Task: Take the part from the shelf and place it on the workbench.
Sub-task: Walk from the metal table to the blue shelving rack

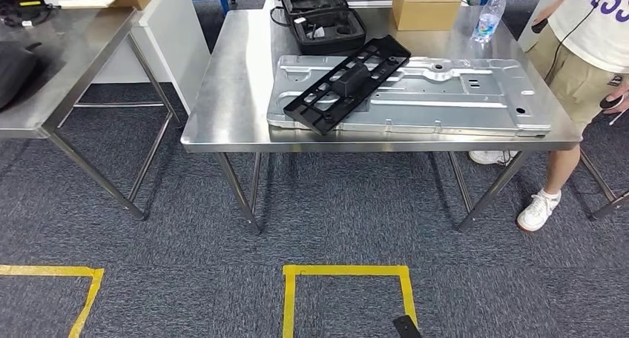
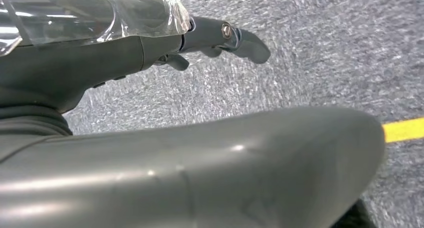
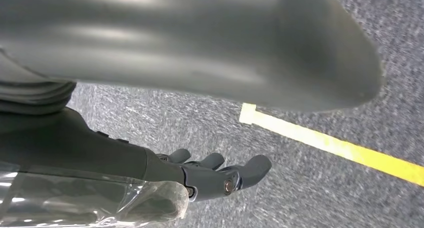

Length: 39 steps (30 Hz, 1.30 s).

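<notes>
Steel workbench [image 1: 230,101], black slotted part [image 1: 348,82]

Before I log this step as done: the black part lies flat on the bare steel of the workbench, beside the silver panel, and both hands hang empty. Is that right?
Not quite. In the head view the black part lies on top of the silver panel, at an angle across its left end, not beside it on the workbench. The rest holds: the wrist views show the left hand and right hand empty over the carpet.
</notes>
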### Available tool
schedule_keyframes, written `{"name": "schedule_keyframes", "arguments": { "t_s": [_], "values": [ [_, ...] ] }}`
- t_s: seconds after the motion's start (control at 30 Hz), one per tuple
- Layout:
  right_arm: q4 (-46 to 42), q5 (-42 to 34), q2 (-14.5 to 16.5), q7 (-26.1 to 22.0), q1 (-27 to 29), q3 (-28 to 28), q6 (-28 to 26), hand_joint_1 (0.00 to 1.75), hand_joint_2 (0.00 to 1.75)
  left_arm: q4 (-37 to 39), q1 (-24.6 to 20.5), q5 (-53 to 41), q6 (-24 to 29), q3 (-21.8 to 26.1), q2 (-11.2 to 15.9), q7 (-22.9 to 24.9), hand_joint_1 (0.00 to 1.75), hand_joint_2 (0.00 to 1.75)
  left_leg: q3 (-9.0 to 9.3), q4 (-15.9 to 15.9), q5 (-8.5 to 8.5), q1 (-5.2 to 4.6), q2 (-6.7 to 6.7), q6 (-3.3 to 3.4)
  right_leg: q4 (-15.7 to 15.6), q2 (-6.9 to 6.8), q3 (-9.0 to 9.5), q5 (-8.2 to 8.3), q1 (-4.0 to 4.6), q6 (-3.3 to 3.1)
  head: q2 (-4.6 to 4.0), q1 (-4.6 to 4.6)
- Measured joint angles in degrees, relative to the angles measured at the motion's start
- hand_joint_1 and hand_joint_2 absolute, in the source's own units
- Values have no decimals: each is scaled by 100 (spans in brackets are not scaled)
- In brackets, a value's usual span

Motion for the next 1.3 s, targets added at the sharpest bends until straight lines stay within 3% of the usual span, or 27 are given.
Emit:
{"name": "schedule_keyframes", "arguments": {
  "t_s": [0.03, 0.07, 0.1, 0.17, 0.23, 0.33, 0.37, 0.43, 0.5, 0.53, 0.57, 0.6, 0.63, 0.7, 0.77, 0.83, 0.9, 0.93, 1.0, 1.07, 1.1, 1.13, 1.2, 1.23, 1.3],
  "values": [
    [0, -5, 2, -3, 3, 4, -4, 0, 0, 0, 3, 0, 1, 0, 4, 0, 0, 0, -55, 259, -118, 5, 0, -14, 2, 0, -53, 36, 2, 5, 0, -2],
    [0, -11, 3, -7, 5, 6, -9, 0, 0, 0, 6, -1, 1, -1, 11, 0, 0, 0, -4, 307, -129, 7, 0, -19, 4, 0, -103, 71, 3, 12, 0, -3],
    [0, -18, 4, -13, 6, 7, -15, 0, 0, 0, 6, -3, 1, -1, 16, 0, 0, 0, 162, 113, -43, 10, 0, -17, 6, 0, -147, 105, 2, 23, 0, -3],
    [0, -49, 6, -31, 6, 8, -30, 0, 0, 0, -10, -25, 1, -2, 26, -1, 0, 0, 722, -744, 239, 8, -3, 10, 7, 2, -209, 164, 5, 60, 0, -4],
    [0, -110, 7, -63, 0, 7, -55, 0, 0, 0, -38, -73, 4, -3, 28, -1, 0, 0, 1084, -1407, 390, -16, -11, 61, 22, 0, -267, 222, 25, 115, 0, -1],
    [0, -228, 5, -125, -3, 4, -76, 0, 0, 0, -35, -164, 16, -17, 28, 5, 0, 0, 1070, -1525, 451, -37, -12, 154, 38, -2, -332, 297, 30, 206, 0, 5],
    [1, -261, 0, -134, 1, 3, -75, 0, 0, 0, -30, -191, 26, -30, 26, 7, 0, 0, 1052, -1531, 489, -31, -7, 193, 90, 1, -360, 251, 23, 231, 0, 6],
    [2, -305, -10, -137, 7, 0, -68, 0, 0, 0, -36, -224, 62, -60, 22, 1, 0, 0, 998, -1551, 575, -20, 6, 280, 507, 5, -531, -86, 11, 268, 0, 19],
    [4, -332, -15, -122, 10, -1, -55, 0, 0, 0, -45, -239, 101, -86, 19, -17, 0, 0, 914, -1544, 642, -43, 12, 328, 1312, 5, -814, -590, 5, 286, 0, 31],
    [7, -342, -19, -110, 12, -1, -47, 0, 0, 0, -44, -244, 112, -96, 14, -28, 0, 0, 870, -1541, 674, -56, 14, 337, 1642, 5, -902, -754, 4, 290, 0, 32],
    [11, -351, -23, -96, 13, -1, -40, 0, 0, 0, -40, -246, 119, -102, 9, -37, 0, 0, 827, -1537, 705, -66, 15, 336, 1787, 4, -900, -811, 5, 288, 0, 32],
    [16, -356, -30, -84, 14, -1, -34, 0, 0, 0, -37, -248, 122, -107, 1, -43, 0, 0, 791, -1533, 734, -72, 14, 332, 1696, 4, -782, -760, 6, 282, 0, 33],
    [19, -357, -37, -76, 14, -1, -30, 0, 0, 0, -34, -251, 123, -113, -7, -48, 0, 0, 763, -1531, 760, -75, 13, 323, 1369, 4, -541, -625, 8, 268, 0, 33],
    [20, -358, -51, -66, 4, -1, -27, 0, 0, 0, -35, -259, 123, -124, -23, -48, 0, 0, 726, -1514, 799, -90, 12, 290, 455, 5, 50, -353, 21, 232, 0, 34],
    [20, -358, -61, -58, -4, -1, -26, 0, 0, 0, -41, -255, 122, -133, -38, -46, 0, 0, 684, -1486, 837, -111, 17, 236, -43, 8, 330, -251, 42, 191, 0, 25],
    [22, -356, -68, -44, 10, -2, -27, 0, 0, 0, -41, -231, 120, -137, -47, -28, 0, 0, 647, -1468, 880, -112, 22, 175, -78, 8, 293, -216, 49, 135, 0, 15],
    [24, -352, -75, -32, 13, -3, -29, 0, 0, 0, -31, -208, 115, -139, -54, 0, 0, 0, 559, -1304, 739, -90, 10, 117, -99, -3, 241, -138, 31, 61, 0, 13],
    [25, -350, -80, -28, 7, -3, -31, 0, 0, 0, -29, -205, 109, -140, -57, 10, 0, 0, 456, -1060, 548, -74, 3, 85, -111, -9, 201, -94, 19, 28, 0, 7],
    [26, -348, -88, -26, -1, -5, -34, 0, 0, 0, -26, -205, 93, -143, -62, 18, 0, 0, 153, -246, 32, -31, -4, 22, -109, -14, 106, -19, 19, 0, 0, -5],
    [26, -351, -89, -26, 4, -5, -36, 0, 0, 0, -15, -205, 87, -144, -63, 24, 0, 0, 5, 332, -235, -3, -4, -21, -106, -16, 4, 53, 22, 3, 0, -7],
    [26, -352, -89, -27, 6, -5, -37, 0, 0, 0, -9, -205, 86, -145, -63, 26, 0, 0, 104, 271, -199, 6, -4, -30, -104, -15, -41, 87, 20, 11, 0, -8],
    [26, -353, -89, -27, 6, -5, -37, 0, 0, 0, -7, -205, 86, -145, -63, 27, 0, 0, 321, -35, -75, 13, -4, -32, -104, -13, -78, 120, 18, 23, 0, -8],
    [26, -354, -90, -29, 5, -5, -41, 0, 0, 0, -24, -205, 86, -146, -63, 24, 0, 0, 937, -1037, 238, 13, -10, -9, -97, -10, -130, 179, 25, 64, 0, -8],
    [26, -355, -90, -31, 2, -5, -44, 0, 0, 0, -36, -205, 86, -146, -63, 21, 0, 0, 1146, -1413, 343, 2, -15, 18, -91, -9, -150, 208, 33, 92, 0, -5],
    [26, -355, -91, -34, -3, -5, -50, 0, 0, 0, -44, -205, 86, -146, -66, 16, 0, 0, 1256, -1667, 410, -29, -25, 74, -78, -11, -183, 261, 46, 152, 0, 2]
  ]
}}
